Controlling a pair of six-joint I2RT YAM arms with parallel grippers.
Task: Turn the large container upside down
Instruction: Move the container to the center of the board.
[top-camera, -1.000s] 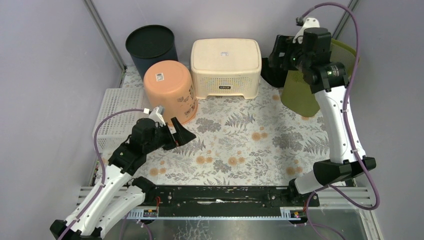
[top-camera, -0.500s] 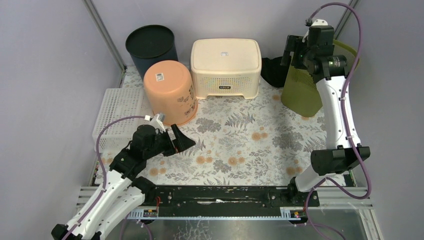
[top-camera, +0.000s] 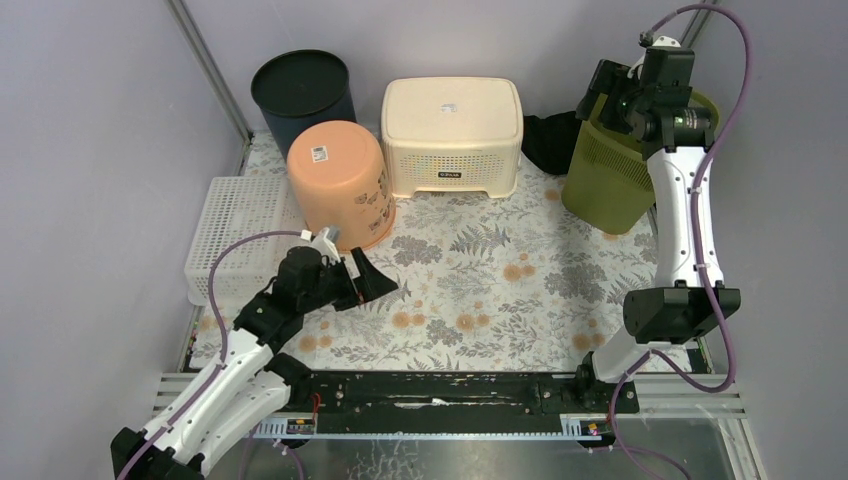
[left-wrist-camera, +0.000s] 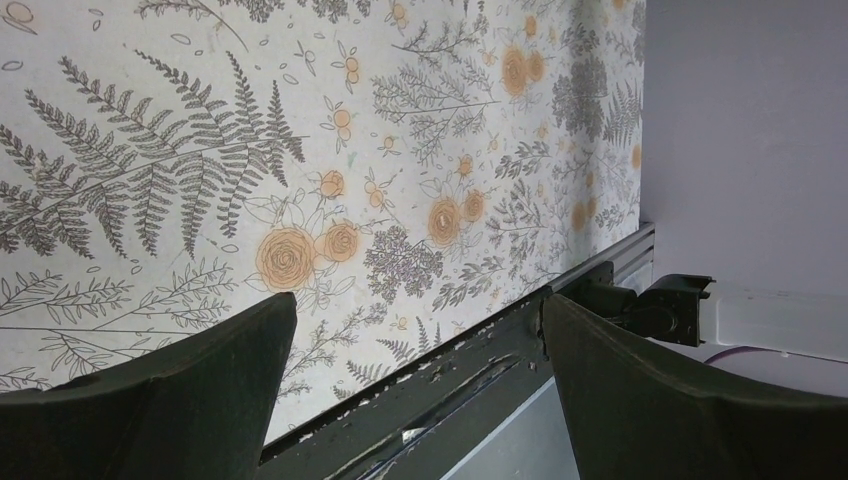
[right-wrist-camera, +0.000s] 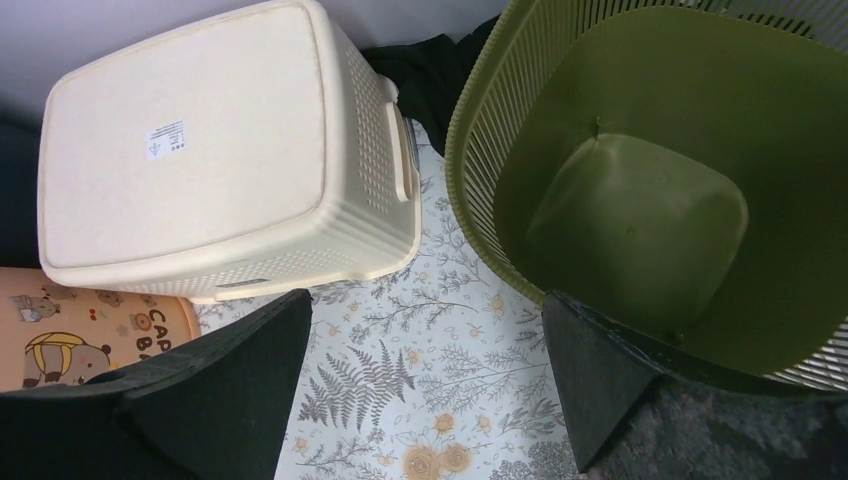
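the left gripper (top-camera: 362, 283) hangs low over the flowered mat (top-camera: 480, 270) at the near left, jaws wide apart and empty; its wrist view shows only mat and the table's front rail between them. it is well apart from the task's thing.

behind it the orange bucket (top-camera: 340, 180) and the cream basket (top-camera: 452, 125) sit bottom-up, so i take neither to be the target.

the green basket (top-camera: 605, 170) stands at the back right, next to the wall, mouth up, its long axis roughly vertical.

the right gripper (top-camera: 603, 92) is much the nearer arm: it hovers above the basket's left rim, jaws spread wide with nothing in them. in its wrist view the gripper (right-wrist-camera: 425, 300) looks down at a slant, the green basket (right-wrist-camera: 640, 190) open below and to one side, its ribbed wall running between the two fingers and closer to one of them.

my reading: the coming move turns on that rim. one finger must drop inside the wall and one outside, then clamp, lift and roll the basket over toward the open mat at centre.
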